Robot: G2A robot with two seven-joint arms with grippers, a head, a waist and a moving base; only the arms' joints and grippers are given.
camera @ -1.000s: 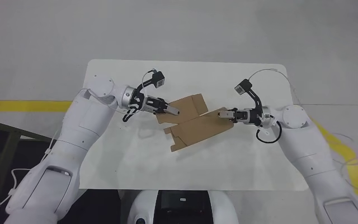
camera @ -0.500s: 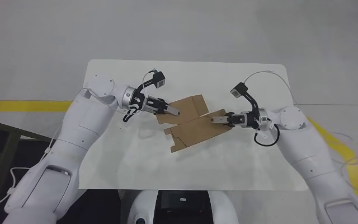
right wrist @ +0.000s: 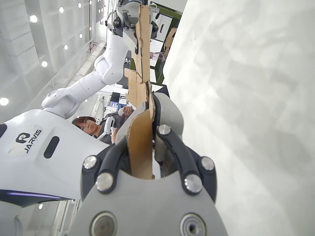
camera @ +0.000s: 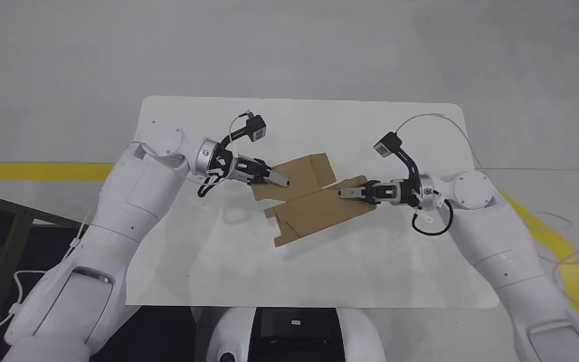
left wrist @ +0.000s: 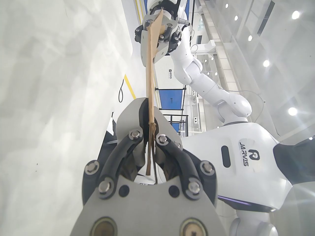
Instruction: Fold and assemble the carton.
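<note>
Carton edges hidden within both jaws

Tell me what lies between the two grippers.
The flat cardboard carton spans the gap, with the left gripper and the right gripper each shut on an opposite end; the top view shows it.

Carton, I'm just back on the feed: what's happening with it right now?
The robot holds the carton between both arms over the white table. The left pincer is shut on one edge of the cardboard, and the right pincer is shut on the opposite edge. The carton is a flat blank with its flaps spread out. No sides are raised, so the box is not yet formed.
</note>
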